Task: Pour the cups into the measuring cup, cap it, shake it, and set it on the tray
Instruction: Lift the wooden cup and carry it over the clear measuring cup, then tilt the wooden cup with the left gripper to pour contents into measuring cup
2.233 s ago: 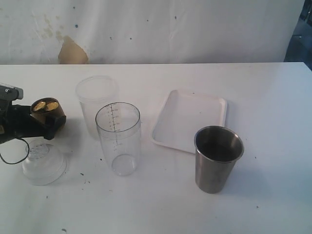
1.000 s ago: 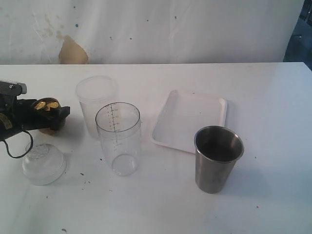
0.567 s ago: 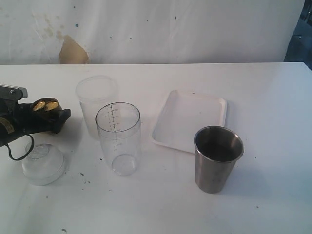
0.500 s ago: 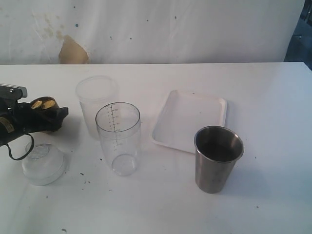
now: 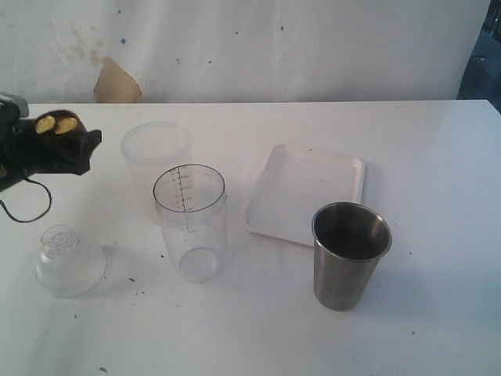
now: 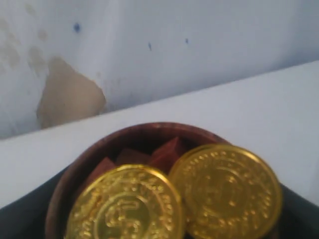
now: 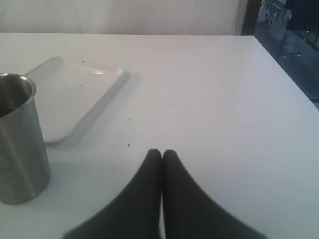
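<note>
Exterior view: at the far left, the left end effector (image 5: pixel 69 149) grips the wooden cup (image 5: pixel 56 124) from the sides and holds it upright above the counter (image 5: pixel 438 157), with two coins (image 5: pixel 55 123) showing at its mouth. The measuring cup (image 5: pixel 190 223) stands open and upright near the middle, well apart from the wooden cup. A frosted cup (image 5: pixel 154 153) stands just behind it, and a clear domed lid (image 5: pixel 69 260) lies to its left. The tray (image 5: pixel 305 192) lies right of centre, with the tumbler (image 5: pixel 351 254) standing just in front of it.

Left wrist view: the wooden cup (image 6: pixel 144 133) holds two gold coins (image 6: pixel 227 191) on top of brown chunks (image 6: pixel 167 152).

Right wrist view: the right end effector (image 7: pixel 162 154) has its fingers pressed together with nothing between them, over bare counter (image 7: pixel 214 89). The tumbler (image 7: pixel 20 144) stands off to one side of it, next to the tray (image 7: pixel 75 89).
</note>
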Tool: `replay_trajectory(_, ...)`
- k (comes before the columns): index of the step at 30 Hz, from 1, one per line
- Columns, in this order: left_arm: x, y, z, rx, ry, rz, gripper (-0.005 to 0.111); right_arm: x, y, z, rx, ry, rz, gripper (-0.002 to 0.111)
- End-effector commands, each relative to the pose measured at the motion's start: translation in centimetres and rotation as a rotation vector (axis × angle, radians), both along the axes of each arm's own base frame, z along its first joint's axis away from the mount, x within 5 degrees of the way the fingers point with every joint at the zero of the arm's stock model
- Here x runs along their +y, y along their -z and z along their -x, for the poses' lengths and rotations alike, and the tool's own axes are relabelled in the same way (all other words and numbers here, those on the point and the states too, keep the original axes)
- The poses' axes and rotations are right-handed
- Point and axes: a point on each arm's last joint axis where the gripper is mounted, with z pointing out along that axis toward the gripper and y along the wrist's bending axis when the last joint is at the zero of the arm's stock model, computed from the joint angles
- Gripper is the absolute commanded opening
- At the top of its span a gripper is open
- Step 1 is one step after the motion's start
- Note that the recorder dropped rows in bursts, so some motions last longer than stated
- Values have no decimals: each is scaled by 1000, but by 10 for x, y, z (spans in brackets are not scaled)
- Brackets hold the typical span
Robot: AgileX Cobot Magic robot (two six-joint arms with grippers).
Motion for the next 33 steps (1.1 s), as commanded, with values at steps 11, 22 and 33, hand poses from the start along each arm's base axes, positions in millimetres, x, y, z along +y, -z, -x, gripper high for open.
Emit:
replay_trajectory(11,-38,-107,40,-132,200,-112,0,0,1,0,0,4,-2,0)
replay_trajectory(22,-103,-104,60,-267,438,-390,0,0,1,0,1,5,2,0)
replay_trajectory(33,-123,-113,61,-413,508,-518,0,0,1,0,1,5,0,0)
